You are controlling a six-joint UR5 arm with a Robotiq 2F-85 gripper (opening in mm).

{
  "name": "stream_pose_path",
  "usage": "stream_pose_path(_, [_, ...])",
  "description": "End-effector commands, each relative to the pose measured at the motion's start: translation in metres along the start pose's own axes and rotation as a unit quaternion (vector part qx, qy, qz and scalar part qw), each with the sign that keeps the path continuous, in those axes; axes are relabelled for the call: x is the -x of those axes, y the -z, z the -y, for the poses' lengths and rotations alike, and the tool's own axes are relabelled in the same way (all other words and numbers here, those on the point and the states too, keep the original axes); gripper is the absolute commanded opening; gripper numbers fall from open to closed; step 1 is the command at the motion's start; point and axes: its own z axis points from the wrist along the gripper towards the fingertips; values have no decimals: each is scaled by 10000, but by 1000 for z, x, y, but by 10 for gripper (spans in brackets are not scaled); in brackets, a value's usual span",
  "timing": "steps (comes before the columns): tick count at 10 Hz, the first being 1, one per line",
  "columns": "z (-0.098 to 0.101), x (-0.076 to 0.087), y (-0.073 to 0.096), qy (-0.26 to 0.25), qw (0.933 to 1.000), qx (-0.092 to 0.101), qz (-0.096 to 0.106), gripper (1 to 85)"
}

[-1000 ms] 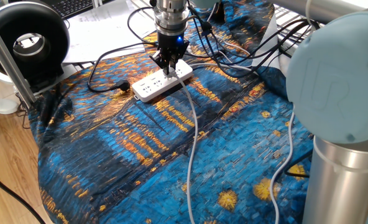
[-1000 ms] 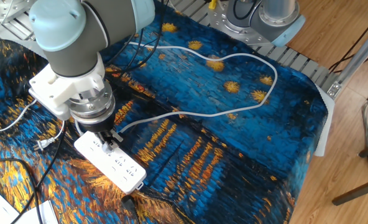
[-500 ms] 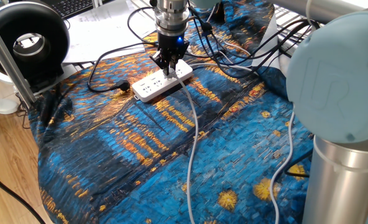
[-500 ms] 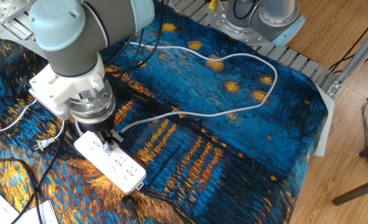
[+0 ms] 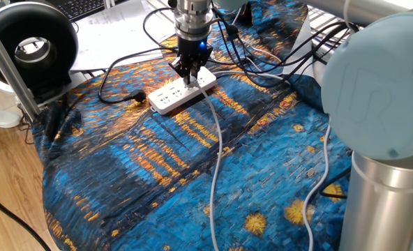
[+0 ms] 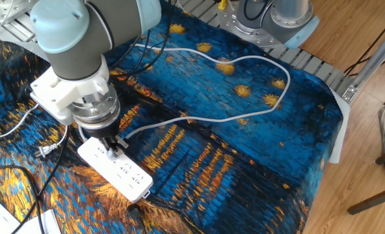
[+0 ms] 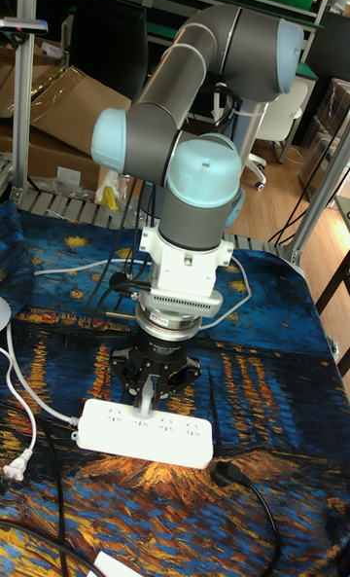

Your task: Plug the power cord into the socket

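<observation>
The socket (image 5: 166, 100) (image 6: 135, 179) (image 7: 185, 438) is a white oblong power strip lying on the blue and gold patterned cloth. My gripper (image 5: 188, 77) (image 6: 113, 149) (image 7: 146, 394) stands straight above one end of it, fingers pointing down and shut on the pale plug of the power cord (image 5: 216, 160) (image 6: 244, 60). The plug sits against the strip's top face; how deep it sits I cannot tell. From there the grey-white cable trails off across the cloth in a long loop.
A black cable with a black plug (image 5: 138, 97) (image 7: 229, 475) lies beside the strip's other end. A second white lead with a bare plug (image 6: 44, 151) (image 7: 16, 467) lies nearby. A black round device (image 5: 32, 45) and several black cables crowd the table's far side.
</observation>
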Motion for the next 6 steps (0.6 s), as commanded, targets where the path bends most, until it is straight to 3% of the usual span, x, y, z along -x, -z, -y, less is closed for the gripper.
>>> stream_pose_path(1, [-2,0,0,-51,10000,76,14,13])
stream_pose_path(6, [-1,0,-1,-36,10000,76,29,13])
